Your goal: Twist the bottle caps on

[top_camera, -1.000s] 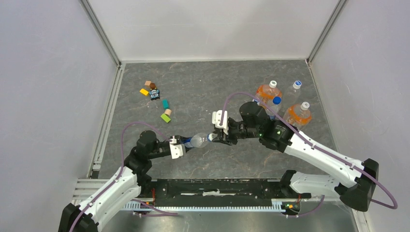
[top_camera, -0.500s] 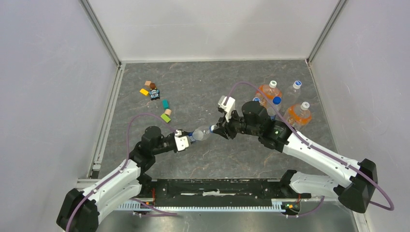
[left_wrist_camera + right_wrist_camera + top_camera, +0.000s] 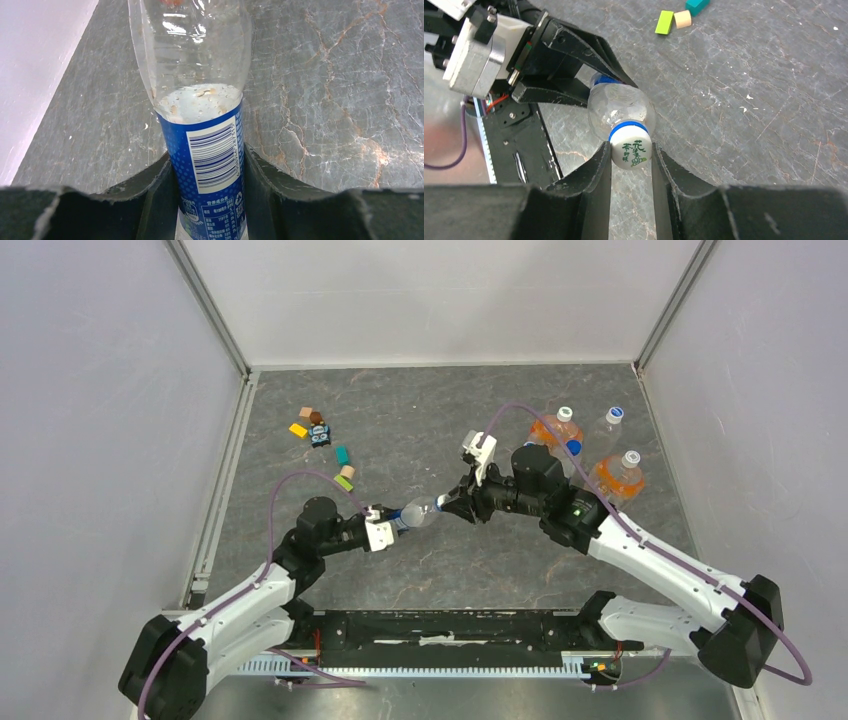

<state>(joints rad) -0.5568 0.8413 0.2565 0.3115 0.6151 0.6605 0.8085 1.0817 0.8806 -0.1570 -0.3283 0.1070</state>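
1. Clamping the bottle (image 3: 195,60) at its blue label band with the left claw (image 3: 207,157), jaws pressed to both sides.
2. Holding it tilted, neck end up, clear of the worktop (image 3: 400,420), mid-front, neck pointing toward the right arm.
3. Pinching the white cap (image 3: 629,142) tight in the right claw (image 3: 631,155), cap seated on the neck above a blue ring.
4. Sitting well apart: coloured blocks (image 3: 343,483) back left, orange-liquid bottles (image 3: 553,430) back right.

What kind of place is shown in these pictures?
Probably a lab robot test cell: plain white walls on metal posts enclose a stone-patterned table, with two arms bolted at its near edge.
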